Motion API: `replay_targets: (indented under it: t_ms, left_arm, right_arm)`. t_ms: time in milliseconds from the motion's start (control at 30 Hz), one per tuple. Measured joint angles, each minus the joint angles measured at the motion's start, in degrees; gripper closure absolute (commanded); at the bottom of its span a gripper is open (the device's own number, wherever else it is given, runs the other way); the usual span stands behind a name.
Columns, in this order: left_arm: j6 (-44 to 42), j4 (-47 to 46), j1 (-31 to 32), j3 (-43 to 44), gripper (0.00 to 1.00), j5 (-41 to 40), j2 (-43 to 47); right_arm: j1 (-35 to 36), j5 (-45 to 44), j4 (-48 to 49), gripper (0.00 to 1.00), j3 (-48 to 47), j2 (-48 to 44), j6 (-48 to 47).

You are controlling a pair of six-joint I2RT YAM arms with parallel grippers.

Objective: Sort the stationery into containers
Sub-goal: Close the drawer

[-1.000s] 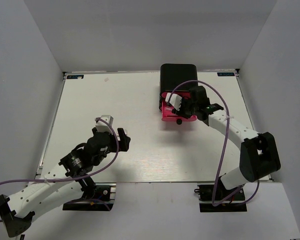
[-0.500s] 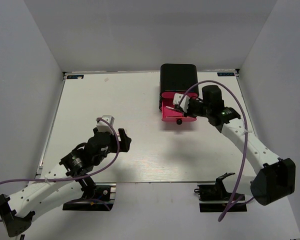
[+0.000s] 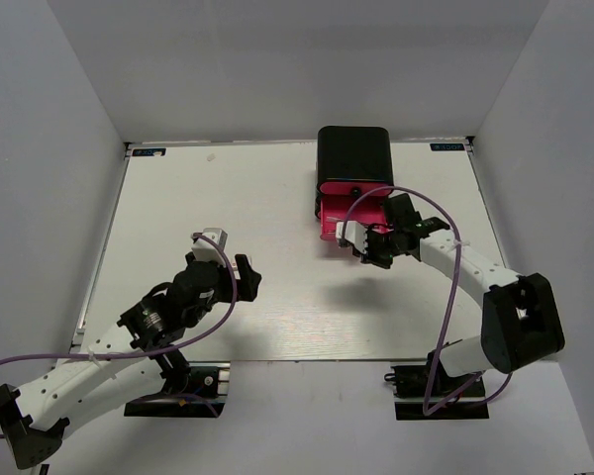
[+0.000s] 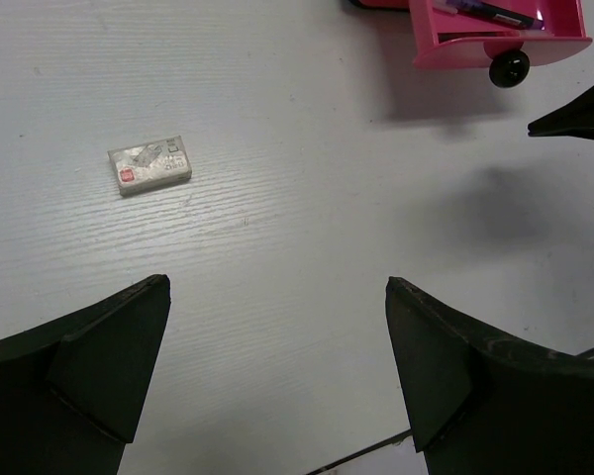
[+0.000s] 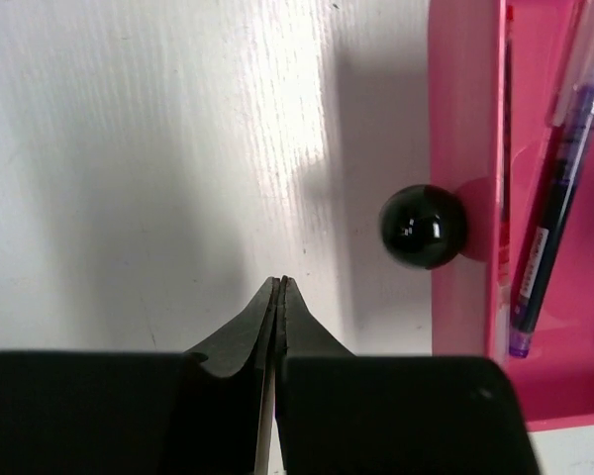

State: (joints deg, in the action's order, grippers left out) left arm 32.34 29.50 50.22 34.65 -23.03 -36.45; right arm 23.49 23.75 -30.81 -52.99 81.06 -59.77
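Note:
A black cabinet (image 3: 354,156) stands at the back of the table, with one pink drawer (image 3: 337,222) pulled out. Pens (image 5: 547,233) lie inside that drawer, among them a dark blue one, and they also show as pens (image 4: 487,12) in the left wrist view. My right gripper (image 5: 279,282) is shut and empty, just in front of the drawer's black knob (image 5: 424,226), slightly to one side of it and not touching it. A small whitish block (image 4: 149,164) lies on the table ahead of my left gripper (image 4: 277,287), which is wide open and empty.
White table (image 3: 277,208) enclosed by grey walls on three sides. A closed pink drawer with its knob (image 3: 354,188) sits above the open one. The right arm (image 3: 475,272) reaches in from the right, and the left arm (image 3: 129,341) lies low at the near left.
The right gripper has left the spot over the open drawer, shut its jaws and come down in front of the knob. The left arm has not moved.

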Motion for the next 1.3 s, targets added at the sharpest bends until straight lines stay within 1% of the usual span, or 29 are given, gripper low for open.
replay_targets:
  t_ms: [167, 600, 733, 933, 1133, 1300]
  left_arm:
    - [0.0, -0.4, 0.0, 0.0, 0.01, 0.1, 0.0]
    - [0.0, -0.8, 0.0, 0.0, 0.01, 0.1, 0.2]
    - [0.0, -0.8, 0.0, 0.0, 0.01, 0.2, 0.2]
    - [-0.3, -0.9, 0.0, 0.0, 0.01, 0.2, 0.4]
    - [-0.9, -1.7, 0.0, 0.0, 0.01, 1.4, 0.7]
    - [-1.4, -1.7, 0.0, 0.0, 0.01, 1.8, 0.7]
  right_arm:
    - [0.0, -3.0, 4.6, 1.00, 0.5, 1.3, 2.5]
    - [0.2, -14.0, 24.6, 1.00, 8.2, 1.5, 7.9]
    - [0.2, -16.1, 29.0, 1.00, 9.6, 0.8, 8.8]
    - [0.3, -17.5, 33.9, 1.00, 9.7, 0.8, 9.4]
    - [0.3, -18.4, 36.4, 1.00, 9.5, 0.9, 9.8]
    - [0.3, -20.1, 37.8, 1.00, 7.0, 3.5, 9.9]
